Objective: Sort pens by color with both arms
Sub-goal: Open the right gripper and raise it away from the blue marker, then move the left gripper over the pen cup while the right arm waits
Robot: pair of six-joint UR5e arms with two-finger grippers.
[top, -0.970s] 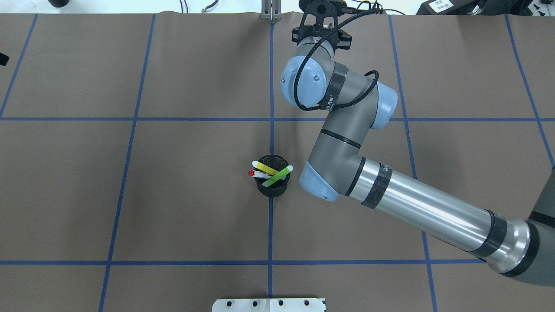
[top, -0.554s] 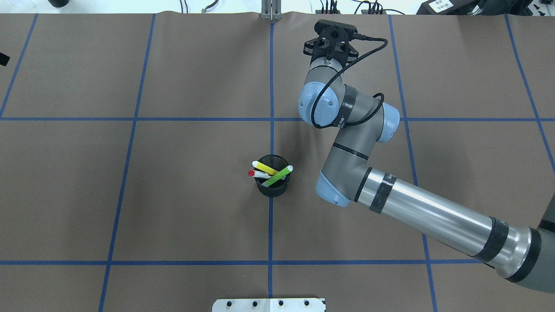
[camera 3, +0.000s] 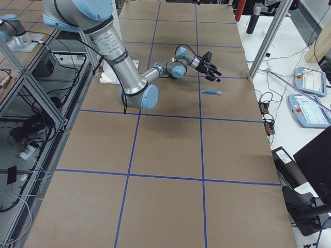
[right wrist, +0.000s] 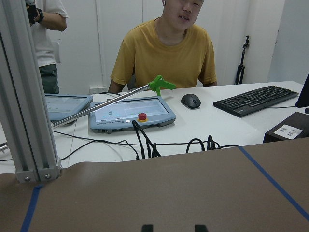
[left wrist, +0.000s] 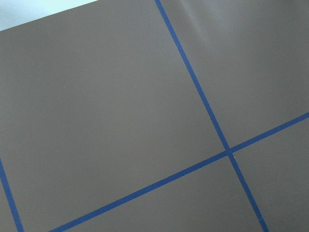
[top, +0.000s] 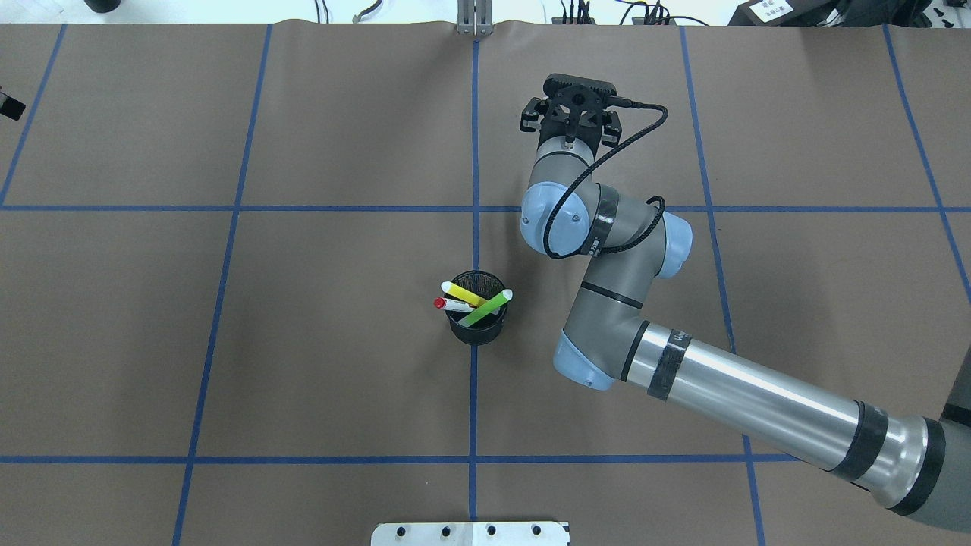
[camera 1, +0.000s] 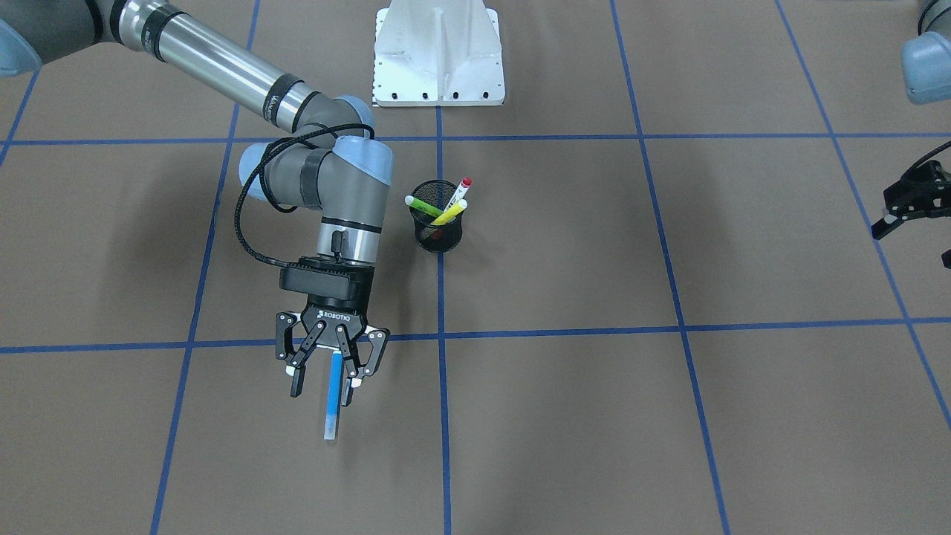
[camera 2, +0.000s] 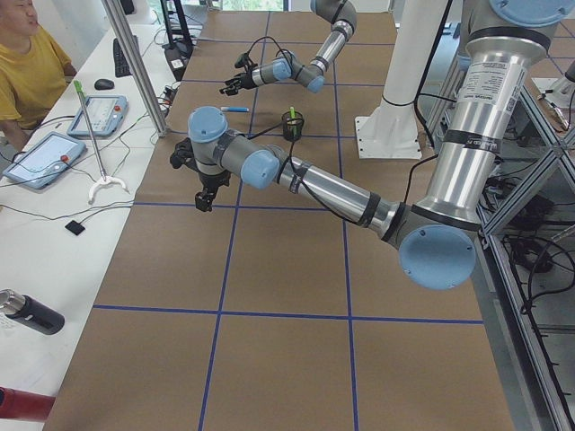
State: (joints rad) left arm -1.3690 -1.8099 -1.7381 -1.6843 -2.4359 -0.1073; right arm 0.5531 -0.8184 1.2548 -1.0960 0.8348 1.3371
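Note:
The blue pen lies flat on the brown table, also seen in the exterior right view. My right gripper hovers over it, open and empty; its fingertips show apart in the right wrist view. In the overhead view the gripper hides the pen. The green pen, yellow pen and white pen with red cap stand in the black mesh cup at the table's middle. My left gripper is at the table's left end, open and empty, cut off by the frame edge.
The white pedestal stands on the robot's side of the cup. Blue tape lines grid the table. An aluminium post, tablets, cables, one seated operator and one standing person are beyond the far edge. The left wrist view shows only bare table.
My right gripper has come down toward the table top. The pens in the cup have not moved.

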